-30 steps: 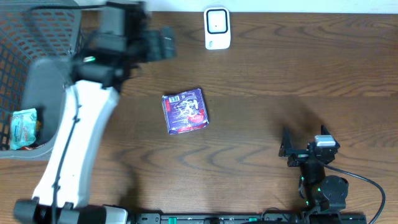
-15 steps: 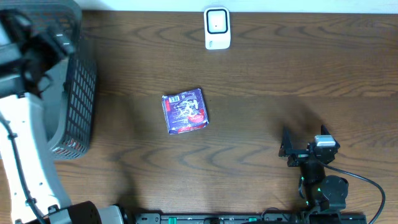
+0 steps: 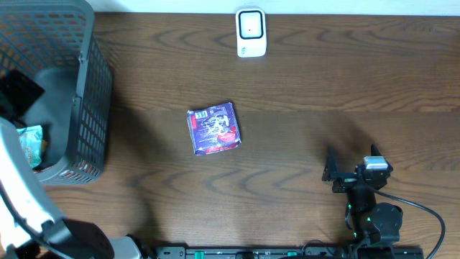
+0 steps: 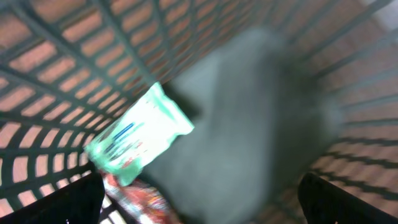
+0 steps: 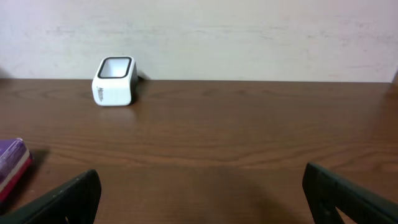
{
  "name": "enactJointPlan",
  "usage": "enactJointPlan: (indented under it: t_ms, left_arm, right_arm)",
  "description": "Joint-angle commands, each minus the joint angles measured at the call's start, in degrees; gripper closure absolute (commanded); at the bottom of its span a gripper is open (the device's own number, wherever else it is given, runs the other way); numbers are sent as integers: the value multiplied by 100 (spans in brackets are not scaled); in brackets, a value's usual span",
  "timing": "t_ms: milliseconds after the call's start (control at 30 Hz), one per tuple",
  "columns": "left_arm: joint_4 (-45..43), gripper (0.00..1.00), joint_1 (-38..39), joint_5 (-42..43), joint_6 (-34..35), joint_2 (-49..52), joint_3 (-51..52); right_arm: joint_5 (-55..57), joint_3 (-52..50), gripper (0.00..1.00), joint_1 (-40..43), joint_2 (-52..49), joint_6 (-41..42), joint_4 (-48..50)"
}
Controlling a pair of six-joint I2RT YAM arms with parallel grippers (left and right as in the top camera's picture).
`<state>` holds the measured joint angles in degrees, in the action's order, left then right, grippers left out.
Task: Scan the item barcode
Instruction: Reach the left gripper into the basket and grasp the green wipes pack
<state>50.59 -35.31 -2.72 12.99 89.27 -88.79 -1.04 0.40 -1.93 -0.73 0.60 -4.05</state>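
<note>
A dark brown wood-grain counter [image 3: 345,86] fills nearly the whole overhead frame, its surface smooth with a dull sheen and soft, faint shadows under even light. In the right wrist view its far edge meets a plain off-white wall [image 5: 249,37], slightly mottled, which spans the upper third of the frame.

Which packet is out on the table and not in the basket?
The purple packet, flat on the middle of the table. The green-and-white packet and the red one sit inside the grey basket.
</note>
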Motion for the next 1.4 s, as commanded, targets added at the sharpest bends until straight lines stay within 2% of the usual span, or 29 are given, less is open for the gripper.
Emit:
enactJointPlan:
  t_ms: [0,267,400,700,1000,1067,1133,1233,1267,1367]
  left_arm:
    - [-61,1,-15,-647,-225,280,321]
    - [-48,2,-13,-658,-221,1091,374]
    - [-57,6,-13,-710,-221,1504,374]
    - [-4,7,-15,-2146,-227,2299,374]
    - [-317,8,-13,-2367,-420,2608,374]
    - [-332,23,-15,-2343,-422,2638,374]
    - [-332,58,-15,-2341,-420,2647,380]
    - [-330,89,-13,-2343,-420,2647,382]
    - [-321,92,-13,-2343,-420,2645,382]
    - [-240,93,4,-2347,-420,2581,380]
  right_arm:
    - [33,-11,1,24,24,17,-24]
    - [33,-11,1,24,24,17,-24]
    - [33,-11,1,24,24,17,-24]
    - [33,-11,1,24,24,17,-24]
    - [33,-11,1,24,24,17,-22]
    - [33,-11,1,24,24,17,-24]
    - [33,-11,1,24,24,17,-24]
    - [33,-11,1,24,24,17,-22]
    - [33,-11,1,24,24,17,-24]
    - [33,-11,1,24,24,17,-24]
